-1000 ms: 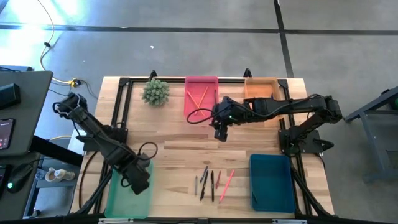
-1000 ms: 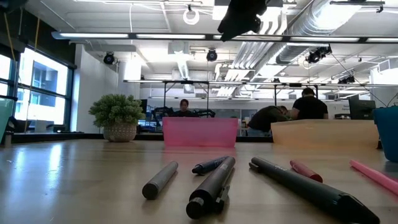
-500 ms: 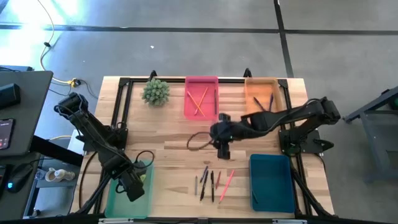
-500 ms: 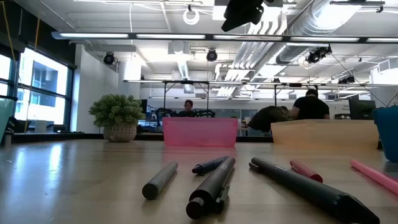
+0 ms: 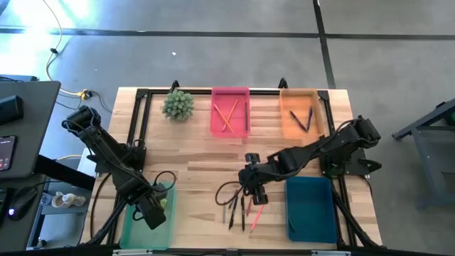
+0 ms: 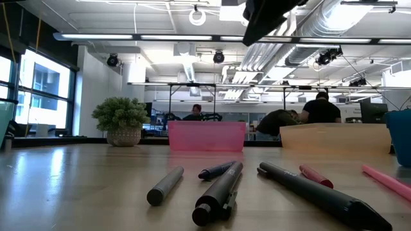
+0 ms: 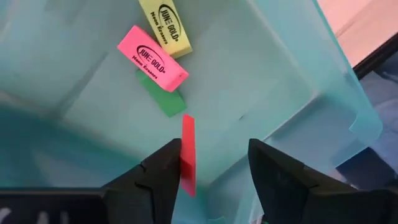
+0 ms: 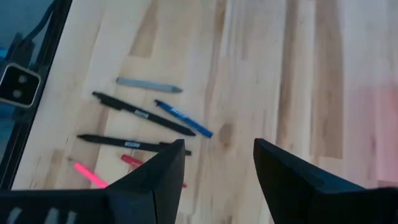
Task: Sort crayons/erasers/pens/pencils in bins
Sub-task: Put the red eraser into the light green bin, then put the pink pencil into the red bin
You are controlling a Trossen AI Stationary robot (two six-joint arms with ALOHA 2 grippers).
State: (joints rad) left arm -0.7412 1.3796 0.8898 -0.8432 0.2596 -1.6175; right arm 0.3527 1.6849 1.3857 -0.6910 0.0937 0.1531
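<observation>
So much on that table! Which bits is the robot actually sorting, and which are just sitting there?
Part of the job:
- loose pens on the table, under the right end effector
- erasers in the green bin, below the left end effector
- pencils in the pink bin
- orange bin, teal bin

Just sitting there:
- potted plant
- people in the room behind

Right gripper (image 5: pixel 254 193) overlaps the pens (image 5: pixel 237 210) at their 12 o'clock ends. Red eraser (image 7: pixel 188 154): partly behind a finger (image 7: pixel 163 180). Teal bin (image 6: pixel 401 144): cut off at 3 o'clock.
</observation>
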